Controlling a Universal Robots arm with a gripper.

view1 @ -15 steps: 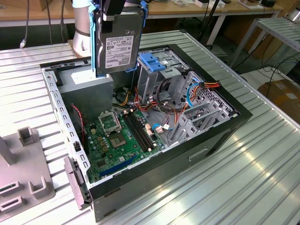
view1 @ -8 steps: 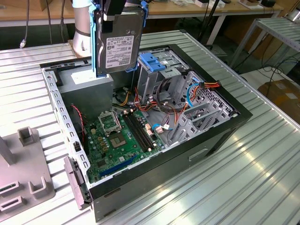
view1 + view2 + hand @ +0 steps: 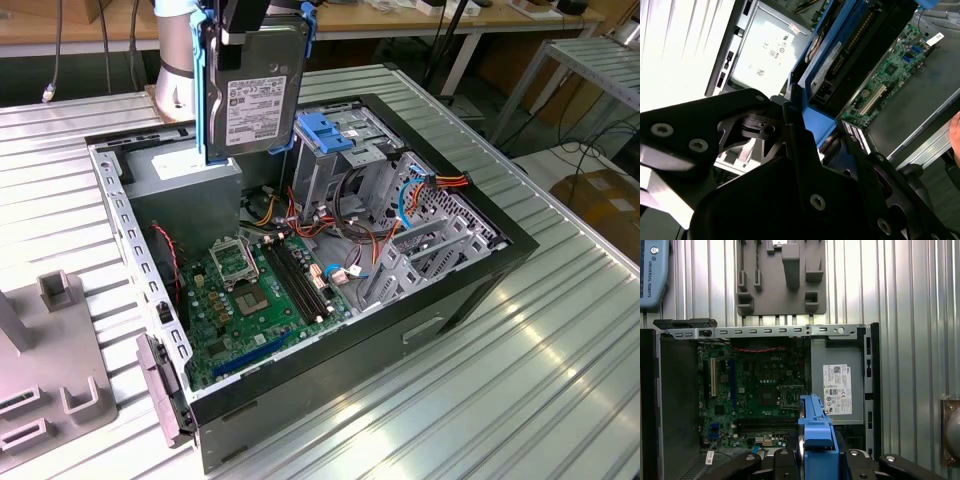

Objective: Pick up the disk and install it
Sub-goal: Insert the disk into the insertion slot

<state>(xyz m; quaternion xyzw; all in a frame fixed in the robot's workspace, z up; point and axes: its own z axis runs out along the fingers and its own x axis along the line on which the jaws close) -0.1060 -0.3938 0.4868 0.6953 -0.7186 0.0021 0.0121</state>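
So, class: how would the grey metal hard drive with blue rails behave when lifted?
The grey metal hard drive is probably stiff and heavy for its size: a metal slab. Hanging upright from the jaws, its smooth casing might slip.

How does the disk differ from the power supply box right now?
The disk hangs upright in the pincer above the computer case; the power supply box sits inside it. The disk has blue rails on its edges; the power supply box has none. The disk is thinner than the power supply box. Both are grey metal with a white label.
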